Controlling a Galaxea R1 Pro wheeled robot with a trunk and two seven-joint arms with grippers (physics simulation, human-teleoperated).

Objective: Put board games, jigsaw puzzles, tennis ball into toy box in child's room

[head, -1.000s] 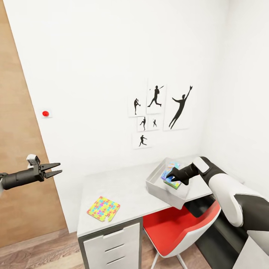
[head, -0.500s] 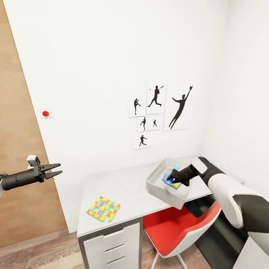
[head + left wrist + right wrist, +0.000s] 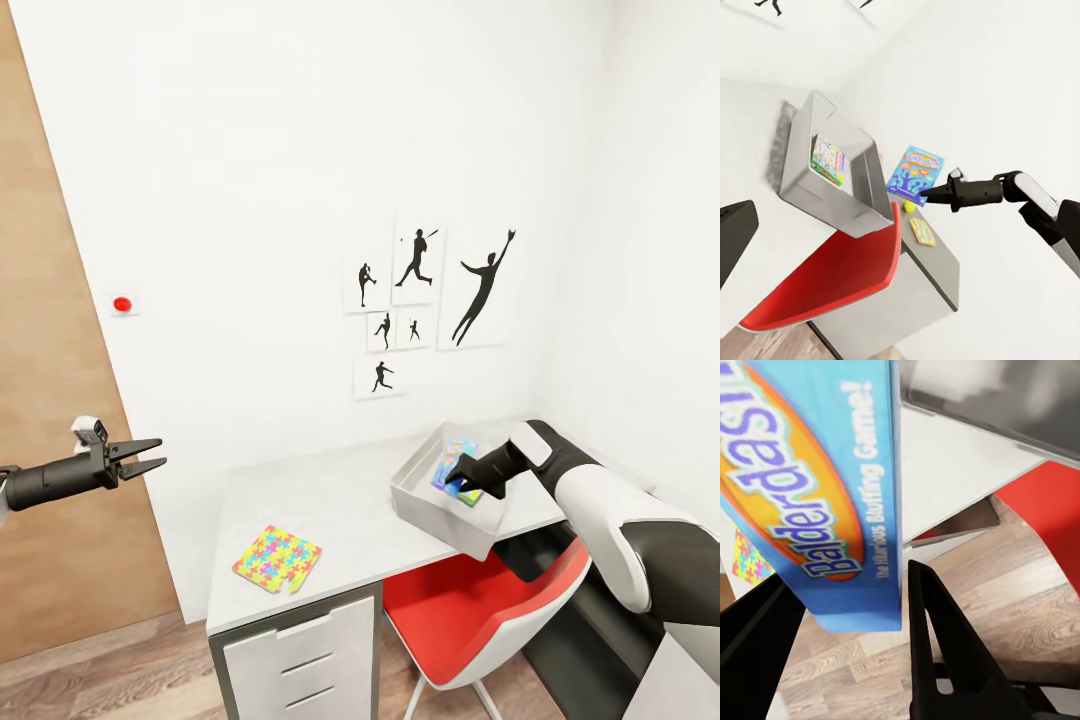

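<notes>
My right gripper (image 3: 463,476) is shut on a blue Balderdash board game (image 3: 455,463), held tilted over the grey toy box (image 3: 425,503) at the table's right end. In the right wrist view the game (image 3: 817,487) sits between both dark fingers (image 3: 945,660). Seen from the left wrist, another board game (image 3: 827,157) lies inside the box (image 3: 862,206), while a yellow tennis ball (image 3: 909,205) and a small jigsaw puzzle (image 3: 922,231) rest on the table beyond it. A colourful jigsaw puzzle (image 3: 277,558) lies at the table's front left. My left gripper (image 3: 137,455) hangs open, left of the table.
The white table (image 3: 340,510) stands against the wall, with drawers (image 3: 300,660) under its left end. A red and white chair (image 3: 480,610) is tucked under the right part, below the toy box. A wooden door (image 3: 40,420) is at the left.
My right gripper has shifted slightly left with the board game, which has tipped and sunk a little over the toy box. The left arm has stayed put.
</notes>
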